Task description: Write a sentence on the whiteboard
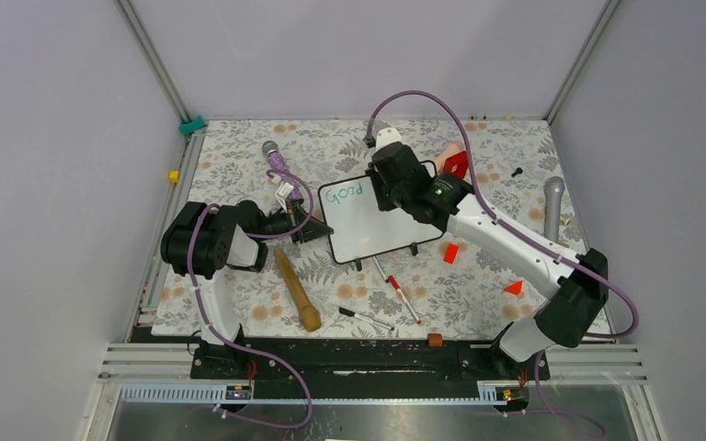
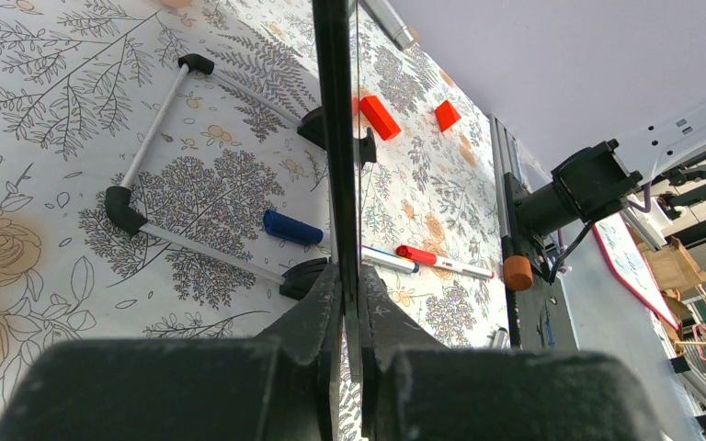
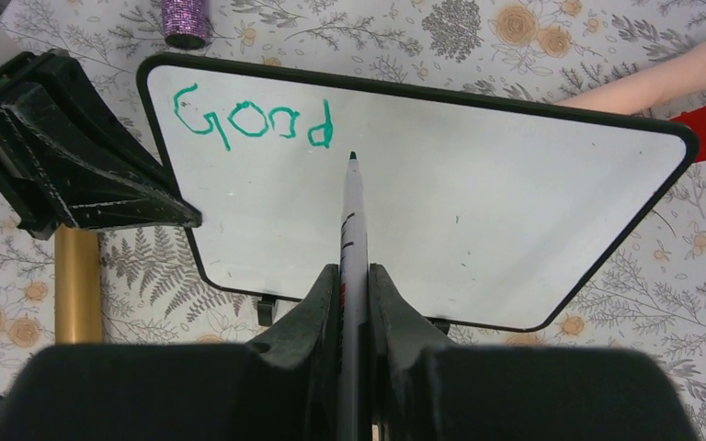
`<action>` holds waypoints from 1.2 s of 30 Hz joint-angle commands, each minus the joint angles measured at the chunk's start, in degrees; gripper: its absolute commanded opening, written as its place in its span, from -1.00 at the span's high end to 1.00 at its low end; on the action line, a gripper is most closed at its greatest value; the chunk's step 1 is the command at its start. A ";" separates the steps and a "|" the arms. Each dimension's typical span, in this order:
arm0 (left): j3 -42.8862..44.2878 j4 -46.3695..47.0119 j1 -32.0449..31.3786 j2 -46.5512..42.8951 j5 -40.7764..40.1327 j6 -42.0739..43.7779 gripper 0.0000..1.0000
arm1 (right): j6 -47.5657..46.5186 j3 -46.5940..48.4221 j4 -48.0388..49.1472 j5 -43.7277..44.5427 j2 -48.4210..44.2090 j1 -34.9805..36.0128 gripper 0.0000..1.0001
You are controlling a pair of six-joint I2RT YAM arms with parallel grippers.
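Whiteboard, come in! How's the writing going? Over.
Left gripper shut on whiteboard edge. Right gripper shut on marker, tip just past the d. Sentence reads only "Good". Nothing blocking the blank area.

Top view: right tool (image 1: 391,184) hides part of whiteboard (image 1: 368,230) top edge.
Left wrist: whiteboard edge-on, face unseen.
Right wrist: marker (image 3: 350,211) rear barrel hidden inside tool; purple glitter cylinder (image 3: 186,20) cropped at top.
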 commanded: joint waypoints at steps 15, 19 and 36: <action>0.00 2.14 -0.29 0.18 1.45 3.89 1.00 | 0.24 -12.09 11.90 -3.48 -8.50 -4.85 1.00; 0.10 2.14 -0.29 0.10 1.40 3.89 1.00 | 0.30 -12.51 12.48 -3.03 -8.65 -5.11 1.00; 0.06 2.14 -0.30 0.12 1.44 3.71 1.00 | 0.76 -13.91 11.59 2.74 -8.93 -5.08 1.00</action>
